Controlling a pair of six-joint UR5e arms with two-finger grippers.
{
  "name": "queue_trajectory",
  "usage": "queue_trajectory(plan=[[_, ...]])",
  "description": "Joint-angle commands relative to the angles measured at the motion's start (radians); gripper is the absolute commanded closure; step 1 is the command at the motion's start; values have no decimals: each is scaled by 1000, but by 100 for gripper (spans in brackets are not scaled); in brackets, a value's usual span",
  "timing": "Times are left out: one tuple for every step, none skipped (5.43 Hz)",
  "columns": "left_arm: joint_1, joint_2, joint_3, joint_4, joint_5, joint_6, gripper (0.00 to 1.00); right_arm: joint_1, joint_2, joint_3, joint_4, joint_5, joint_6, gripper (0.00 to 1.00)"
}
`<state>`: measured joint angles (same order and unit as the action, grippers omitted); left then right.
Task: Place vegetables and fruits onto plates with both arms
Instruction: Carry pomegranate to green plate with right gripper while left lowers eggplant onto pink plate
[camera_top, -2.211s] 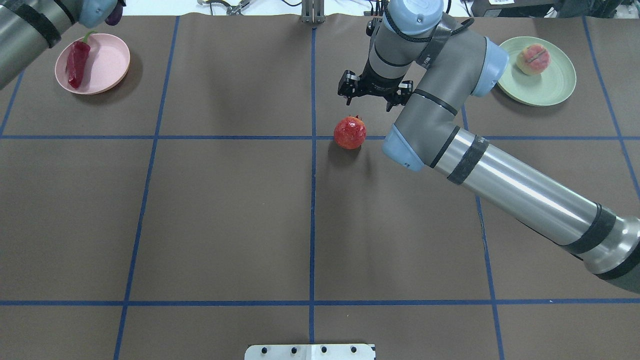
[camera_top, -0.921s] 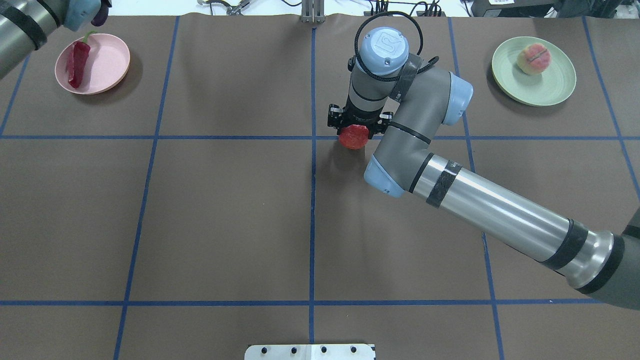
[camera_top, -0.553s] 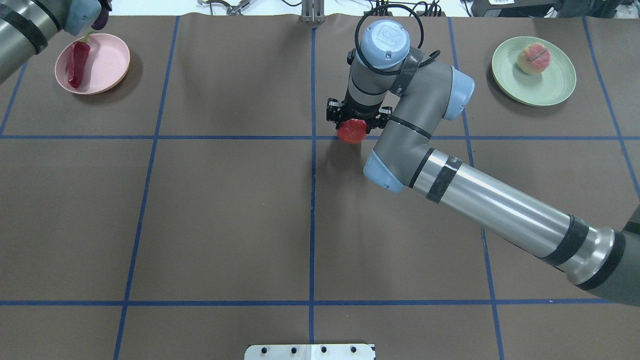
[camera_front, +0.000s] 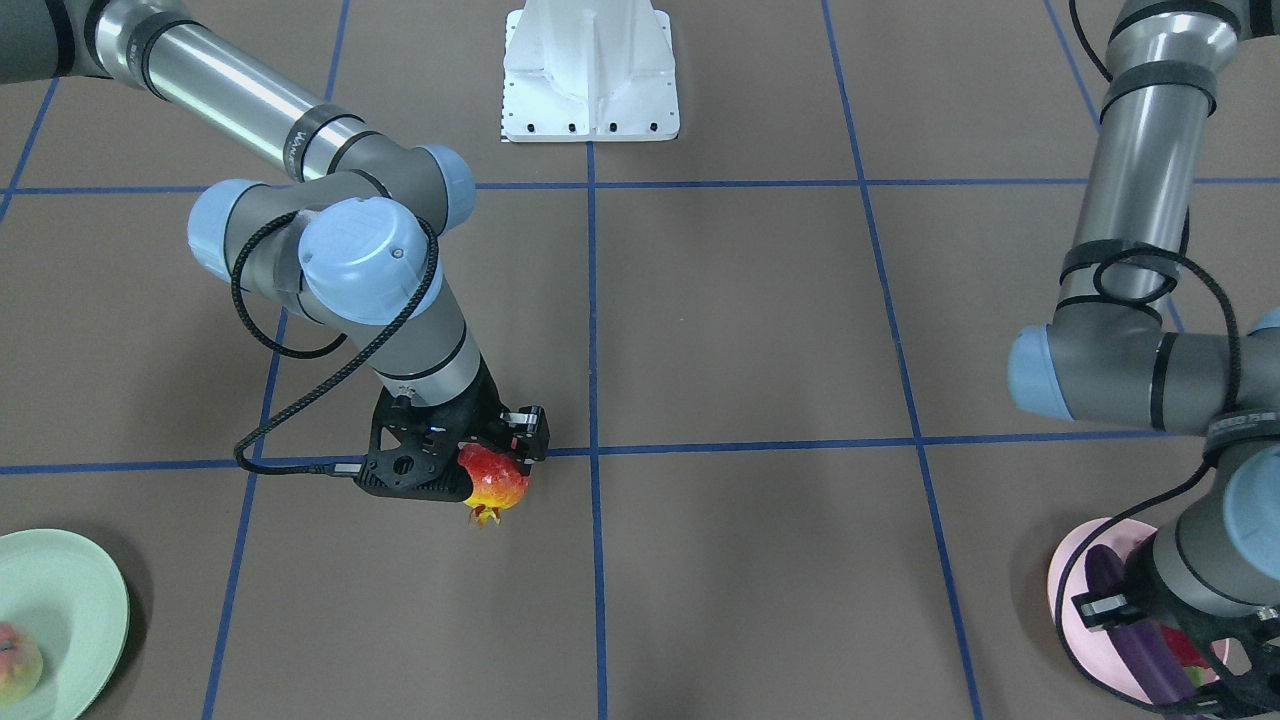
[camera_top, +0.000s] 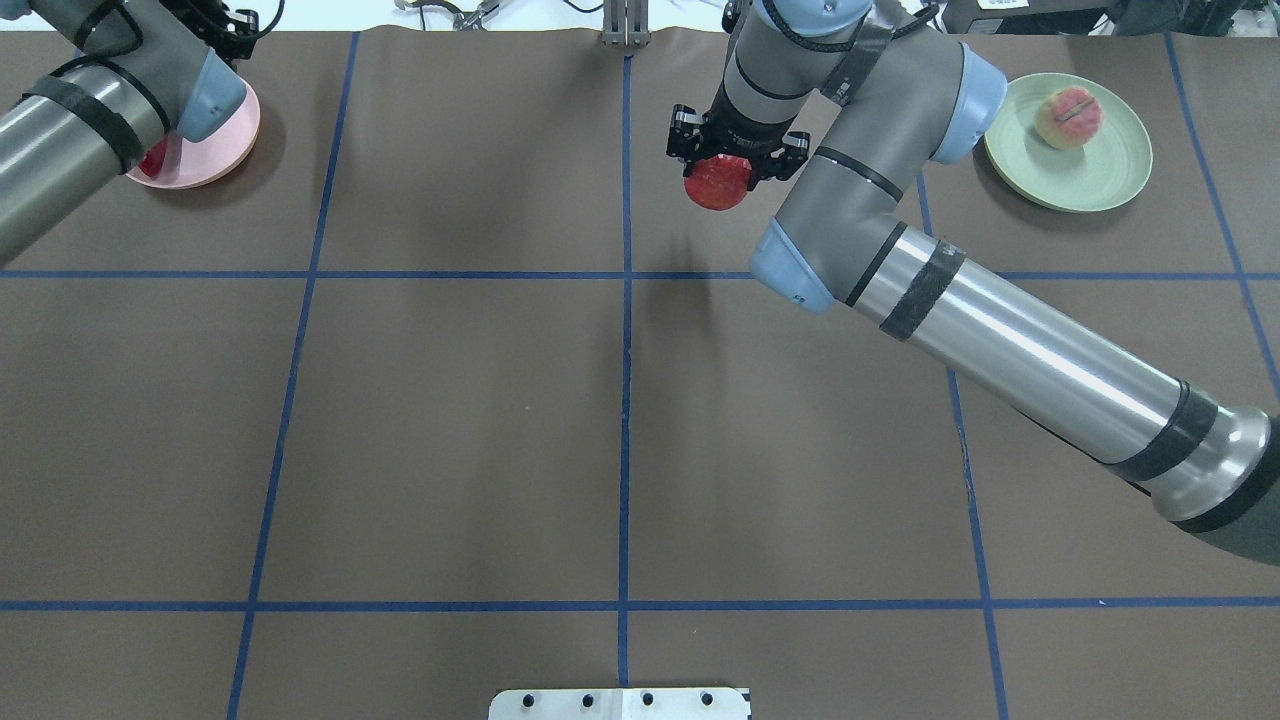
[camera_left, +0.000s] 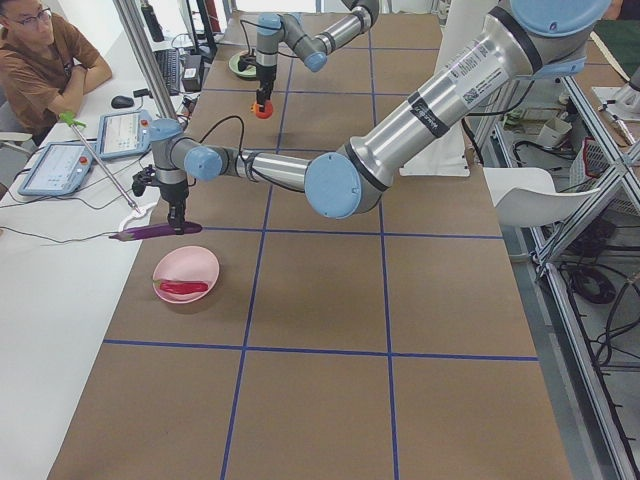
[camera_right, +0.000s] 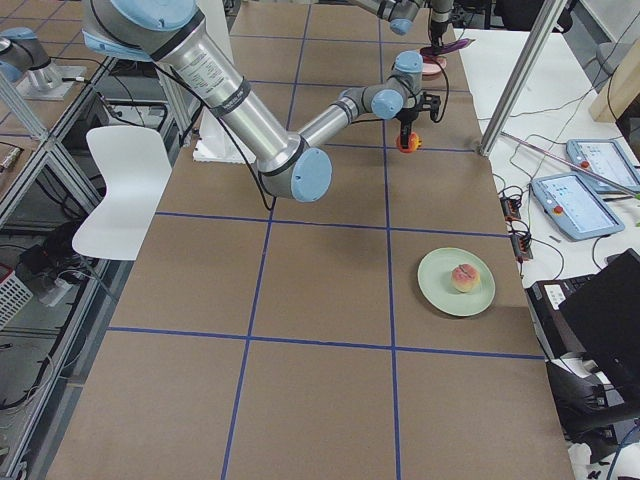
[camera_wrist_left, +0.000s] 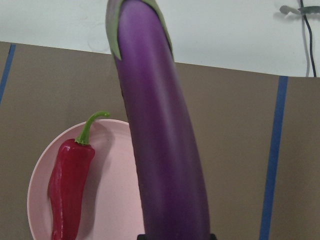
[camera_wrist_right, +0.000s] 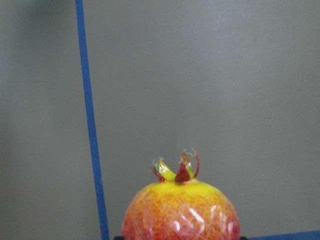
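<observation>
The right tool (camera_top: 735, 158) has lifted the pomegranate (camera_top: 717, 184) off the brown-papered, blue-taped table (camera_top: 450, 420) and carried it outward, clenched across its middle; hard, glossy, round, it would likely slip from a light squeeze. Beyond, the left tool (camera_front: 1150, 640) grips the slim, smooth eggplant (camera_wrist_left: 160, 150) over the pink plate (camera_wrist_left: 112, 210) holding the chili (camera_wrist_left: 70, 185); the peach (camera_top: 1067, 117) sits on the mint plate (camera_top: 1100, 180)
</observation>
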<state>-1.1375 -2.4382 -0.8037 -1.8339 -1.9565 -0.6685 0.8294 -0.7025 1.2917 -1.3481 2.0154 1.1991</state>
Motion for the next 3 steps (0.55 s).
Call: queue_trajectory(plan=[[12, 40, 47, -76, 54, 36, 100, 55, 0, 3, 1, 2, -16, 100], [27, 45, 57, -91, 101, 35, 100, 80, -2, 3, 1, 3, -22, 100], [28, 44, 57, -94, 103, 29, 74, 91, -6, 3, 6, 2, -41, 100]])
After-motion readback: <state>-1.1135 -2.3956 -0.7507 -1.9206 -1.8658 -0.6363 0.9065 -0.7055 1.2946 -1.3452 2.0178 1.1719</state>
